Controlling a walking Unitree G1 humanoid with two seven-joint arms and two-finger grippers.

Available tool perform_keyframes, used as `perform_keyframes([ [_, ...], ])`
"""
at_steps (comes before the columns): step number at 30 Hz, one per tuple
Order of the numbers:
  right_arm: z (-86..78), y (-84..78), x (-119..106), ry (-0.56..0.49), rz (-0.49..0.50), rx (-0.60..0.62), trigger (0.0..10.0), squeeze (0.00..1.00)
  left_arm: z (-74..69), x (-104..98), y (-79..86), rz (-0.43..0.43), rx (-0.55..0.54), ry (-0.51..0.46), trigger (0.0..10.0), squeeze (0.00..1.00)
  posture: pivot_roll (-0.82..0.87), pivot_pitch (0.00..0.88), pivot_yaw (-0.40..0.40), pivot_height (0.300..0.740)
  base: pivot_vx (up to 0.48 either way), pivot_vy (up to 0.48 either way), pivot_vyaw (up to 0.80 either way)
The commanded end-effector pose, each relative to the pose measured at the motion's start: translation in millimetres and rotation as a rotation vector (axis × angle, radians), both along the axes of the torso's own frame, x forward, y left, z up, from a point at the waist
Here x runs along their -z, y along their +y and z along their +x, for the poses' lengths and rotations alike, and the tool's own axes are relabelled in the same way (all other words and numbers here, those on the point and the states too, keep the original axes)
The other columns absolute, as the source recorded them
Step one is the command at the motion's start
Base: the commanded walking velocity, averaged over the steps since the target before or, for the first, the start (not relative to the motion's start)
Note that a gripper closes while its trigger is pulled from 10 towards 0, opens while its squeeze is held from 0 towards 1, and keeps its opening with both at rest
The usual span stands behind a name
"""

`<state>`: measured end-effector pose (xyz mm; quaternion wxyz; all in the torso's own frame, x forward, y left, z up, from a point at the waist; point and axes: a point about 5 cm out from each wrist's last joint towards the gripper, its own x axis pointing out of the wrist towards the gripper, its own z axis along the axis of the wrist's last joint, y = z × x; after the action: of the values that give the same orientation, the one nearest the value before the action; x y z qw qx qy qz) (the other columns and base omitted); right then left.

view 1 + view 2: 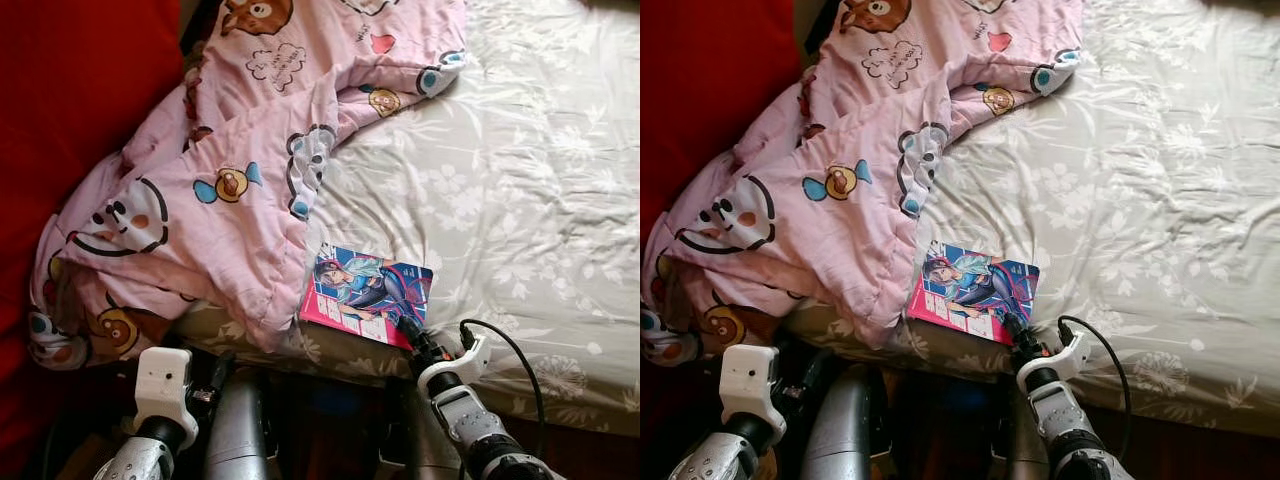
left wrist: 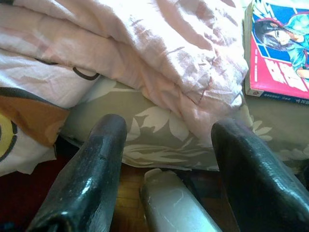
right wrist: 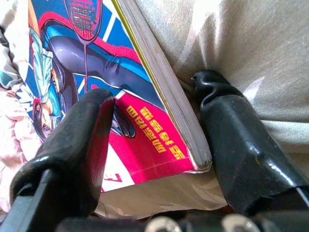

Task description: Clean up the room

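A comic book (image 1: 368, 293) with a pink and blue cover lies flat near the front edge of the bed (image 1: 500, 180). Its left edge touches a crumpled pink cartoon-print blanket (image 1: 220, 180). My right gripper (image 1: 410, 330) is at the book's near right corner. In the right wrist view it (image 3: 154, 89) is open, one finger (image 3: 87, 130) lying over the cover and the other (image 3: 236, 140) on the sheet beside the page edge. My left gripper (image 2: 170, 125) is open and held low in front of the bed edge, facing the blanket's overhanging fold (image 2: 193, 72).
The floral grey-green sheet covers the mattress to the right and back. A red surface (image 1: 70, 90) rises at the left beside the blanket. A black cable (image 1: 520, 360) loops over the sheet beside my right wrist. Wooden floor (image 2: 125, 193) shows under the bed edge.
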<state>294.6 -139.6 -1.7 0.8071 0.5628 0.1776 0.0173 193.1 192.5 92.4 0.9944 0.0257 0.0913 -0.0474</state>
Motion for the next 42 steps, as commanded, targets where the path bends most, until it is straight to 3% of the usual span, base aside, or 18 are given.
perform_keyframes([
  [1,-9.5,27.8,9,0.063,0.039,-0.092,10.0,0.00,-7.4,4,2.3,0.013,-0.003,0.035,10.0,0.00,0.24,0.407,0.033,0.616,0.000,0.000,0.00],
  [12,0.9,46.4,-6,-0.021,0.076,-0.168,10.0,0.00,-7.8,4,2.5,0.019,-0.005,0.041,10.0,0.00,0.24,0.404,0.028,0.616,0.000,0.000,0.00],
  [13,1.1,46.1,-6,-0.022,0.074,-0.168,7.5,0.00,-7.7,5,2.4,0.019,-0.004,0.041,10.0,0.00,0.24,0.404,0.028,0.616,0.000,0.000,0.00],
  [14,1.0,44.6,-5,-0.018,0.065,-0.163,2.5,0.00,-7.1,5,2.1,0.019,-0.004,0.042,10.0,0.00,0.24,0.401,0.026,0.616,0.000,0.000,0.00],
  [16,-0.1,42.4,-4,-0.017,0.066,-0.159,0.0,0.00,-6.4,6,1.8,0.018,-0.004,0.042,10.0,0.00,0.24,0.400,0.025,0.616,0.000,0.000,0.00],
  [34,1.6,21.2,-6,-0.067,0.044,-0.125,0.0,0.00,6.4,11,-1.4,0.030,-0.005,0.030,10.0,0.00,0.21,0.356,0.003,0.616,0.000,0.000,0.00],
  [36,11.4,12.9,-18,-0.150,0.071,-0.083,0.0,0.00,13.0,13,-1.2,0.029,-0.009,0.021,10.0,0.00,0.19,0.328,-0.004,0.616,0.000,0.000,0.00],
  [42,21.6,13.0,-35,-0.272,0.091,-0.113,0.0,0.00,23.3,15,-1.6,0.029,-0.010,0.006,10.0,0.00,0.17,0.295,-0.013,0.616,0.000,0.000,0.00],
])
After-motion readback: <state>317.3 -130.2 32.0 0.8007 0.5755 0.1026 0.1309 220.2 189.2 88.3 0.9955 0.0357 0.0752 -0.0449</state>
